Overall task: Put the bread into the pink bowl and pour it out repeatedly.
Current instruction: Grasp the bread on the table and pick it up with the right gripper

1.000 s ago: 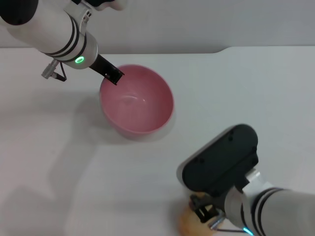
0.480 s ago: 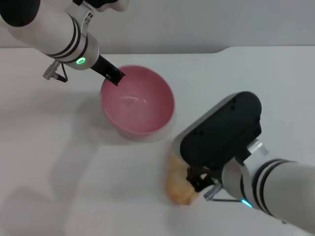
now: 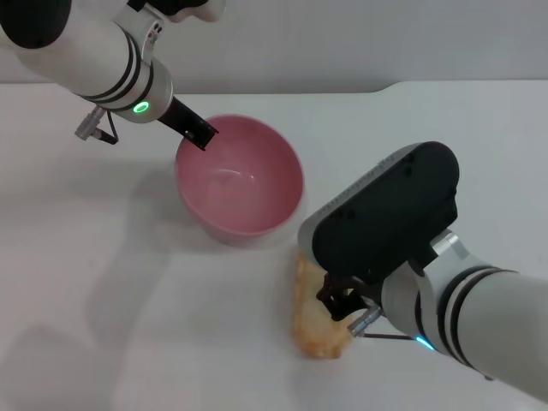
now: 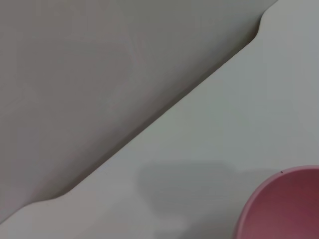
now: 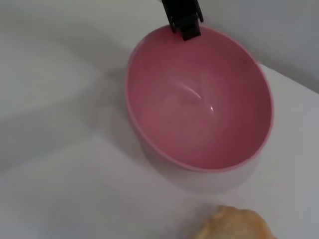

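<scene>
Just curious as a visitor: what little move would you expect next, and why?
Probably the right tool carries the bread a bit farther toward the pink bowl. The bowl is empty, the bread sits just short of it, and the left tool is at its rim.

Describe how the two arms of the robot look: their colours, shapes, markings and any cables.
Both arms are glossy white cylinders with black rings near the wrist. The left arm has a green light ring, a small silver plug with a thin cable, and a narrow black claw. The right arm carries a big rounded black housing with a white edge, a blue light, a thin dark cable and a black claw.
</scene>
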You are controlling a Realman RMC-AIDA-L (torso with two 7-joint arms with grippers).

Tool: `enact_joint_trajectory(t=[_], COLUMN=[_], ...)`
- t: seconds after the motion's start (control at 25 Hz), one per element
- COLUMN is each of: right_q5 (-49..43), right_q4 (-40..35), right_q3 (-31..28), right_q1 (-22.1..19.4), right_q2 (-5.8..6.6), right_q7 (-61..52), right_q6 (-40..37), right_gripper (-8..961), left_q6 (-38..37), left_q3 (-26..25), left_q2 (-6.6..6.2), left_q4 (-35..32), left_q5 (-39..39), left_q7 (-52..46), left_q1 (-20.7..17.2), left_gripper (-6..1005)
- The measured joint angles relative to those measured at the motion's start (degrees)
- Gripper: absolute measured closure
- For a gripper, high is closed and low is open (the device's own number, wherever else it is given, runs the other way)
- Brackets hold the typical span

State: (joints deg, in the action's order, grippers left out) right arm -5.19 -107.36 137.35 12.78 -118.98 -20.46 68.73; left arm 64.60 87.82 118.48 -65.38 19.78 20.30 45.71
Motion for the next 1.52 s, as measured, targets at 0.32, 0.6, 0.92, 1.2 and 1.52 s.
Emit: enact_joint_trajectory(t=[0.32, 0.6, 0.92, 1.2, 1.52], right_q5=[0.34, 0.1, 0.18, 2.05, 5.59], right_q4=[1.62, 2.68, 5.9, 7.52, 11.58], right_q3=[0.39, 0.45, -0.15, -0.25, -0.08], right_q1=[-0.03, 0.21, 0.97, 2.12, 4.45], right_q2=[-0.03, -0.03, -0.06, -0.11, -0.21], right_q7=[-1.41, -1.41, -1.8, -2.34, -3.58], right_q6=[0.05, 0.28, -0.97, -4.2, -6.22], right_gripper=[734, 580, 415, 339, 354], left_q6=[0.02, 0.08, 0.01, -0.05, -0.08], left_q3=[-0.02, -0.02, 0.12, 0.85, 0.86], left_q2=[0.0, 0.0, 0.0, 0.0, 0.08], left_q4=[-0.17, -0.28, -0.28, -0.28, -0.27], left_q5=[-0.01, 0.0, 0.0, 0.0, 0.0], left_q7=[0.0, 0.0, 0.0, 0.0, 0.0], left_q1=[0.08, 0.08, 0.08, 0.16, 0.25], left_gripper=[956, 956, 956, 956, 956])
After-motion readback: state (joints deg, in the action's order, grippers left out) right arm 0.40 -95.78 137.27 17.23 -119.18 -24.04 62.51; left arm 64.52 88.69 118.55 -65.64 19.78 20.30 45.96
